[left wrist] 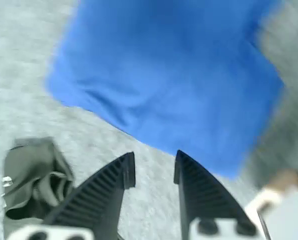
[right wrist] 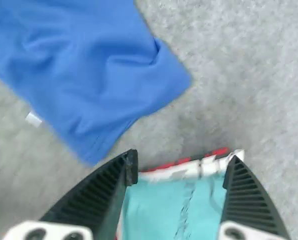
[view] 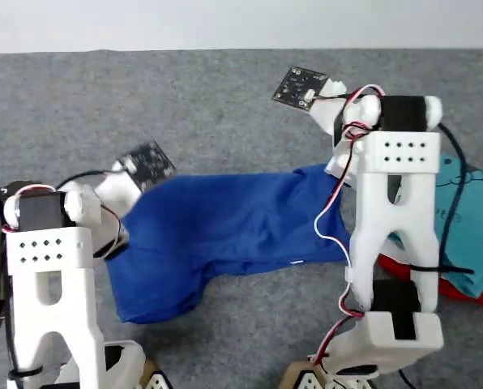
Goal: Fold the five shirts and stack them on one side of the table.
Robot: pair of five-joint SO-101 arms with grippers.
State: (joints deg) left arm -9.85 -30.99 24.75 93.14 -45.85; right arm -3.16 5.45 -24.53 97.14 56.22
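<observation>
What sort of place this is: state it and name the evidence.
Probably a robotics lab bench for cloth folding: a white left arm and right arm, a grey felt-covered table, a blue shirt spread beside a folded teal shirt on a red shirt.

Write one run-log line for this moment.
blue shirt: spread mid-table | teal shirt: on red shirt | left gripper: part open | right gripper: open

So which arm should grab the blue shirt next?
Probably left. The left gripper is part open, with its tips right at the edge of the blue shirt. The right gripper, open, hangs over the teal shirt, farther from the blue one.
</observation>
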